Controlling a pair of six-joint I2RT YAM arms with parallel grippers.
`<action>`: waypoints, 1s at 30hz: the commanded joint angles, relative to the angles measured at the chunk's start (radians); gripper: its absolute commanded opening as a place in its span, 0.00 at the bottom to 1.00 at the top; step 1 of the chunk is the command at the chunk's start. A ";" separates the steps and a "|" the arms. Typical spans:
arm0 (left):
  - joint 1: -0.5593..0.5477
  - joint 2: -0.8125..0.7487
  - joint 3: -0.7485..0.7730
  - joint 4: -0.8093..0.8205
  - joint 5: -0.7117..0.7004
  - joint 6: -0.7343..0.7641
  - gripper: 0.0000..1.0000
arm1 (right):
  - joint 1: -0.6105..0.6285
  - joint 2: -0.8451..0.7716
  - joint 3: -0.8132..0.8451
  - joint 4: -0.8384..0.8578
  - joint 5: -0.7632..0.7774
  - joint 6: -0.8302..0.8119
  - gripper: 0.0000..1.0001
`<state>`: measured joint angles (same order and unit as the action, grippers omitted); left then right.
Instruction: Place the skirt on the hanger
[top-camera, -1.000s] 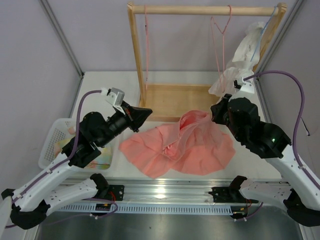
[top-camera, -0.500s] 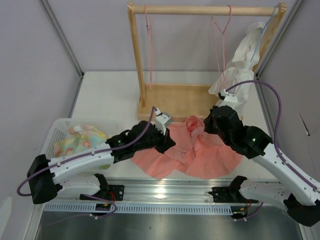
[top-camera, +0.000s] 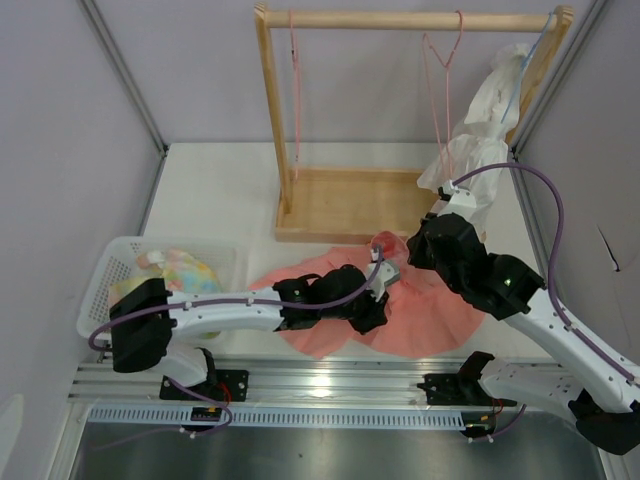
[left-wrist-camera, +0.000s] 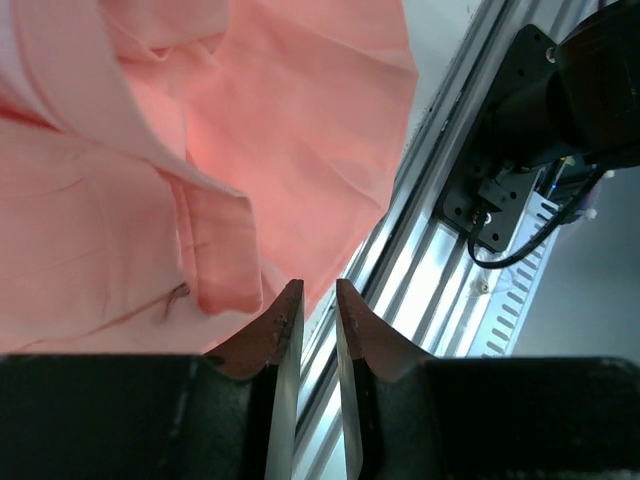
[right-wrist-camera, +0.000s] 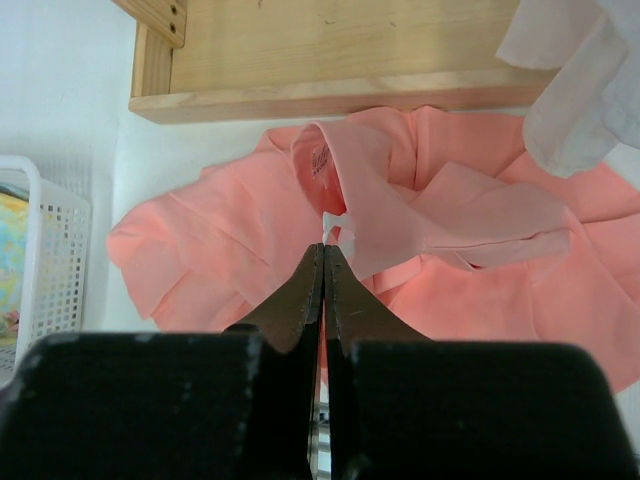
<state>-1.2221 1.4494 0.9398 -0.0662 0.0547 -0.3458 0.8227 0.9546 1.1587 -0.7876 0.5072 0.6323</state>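
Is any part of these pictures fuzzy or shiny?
Left wrist view: the black left end effector close to the lens looks slightly soft, the salmon-pink pleated fabric skirt sharp. Top external view: glare shines off the silver metal rail.

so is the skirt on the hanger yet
No, the skirt lies crumpled on the table, and the pink hanger hangs bare on the rail.

Top camera overhead, facing down; both wrist cameras close, sharing skirt.

Patterned cloth fills the basket; white garment apparently hangs from rack.
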 joint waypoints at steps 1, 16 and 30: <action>-0.022 0.069 0.080 0.037 -0.013 0.031 0.25 | 0.004 -0.014 0.001 0.030 0.017 0.009 0.00; 0.007 0.243 0.254 -0.242 -0.429 -0.117 0.25 | 0.001 -0.014 0.007 0.034 0.016 0.004 0.00; 0.067 0.164 0.122 -0.274 -0.492 -0.160 0.25 | 0.007 -0.017 -0.005 0.051 0.004 0.009 0.00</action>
<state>-1.1557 1.6642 1.0721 -0.3550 -0.4076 -0.4828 0.8230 0.9504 1.1584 -0.7780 0.5068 0.6331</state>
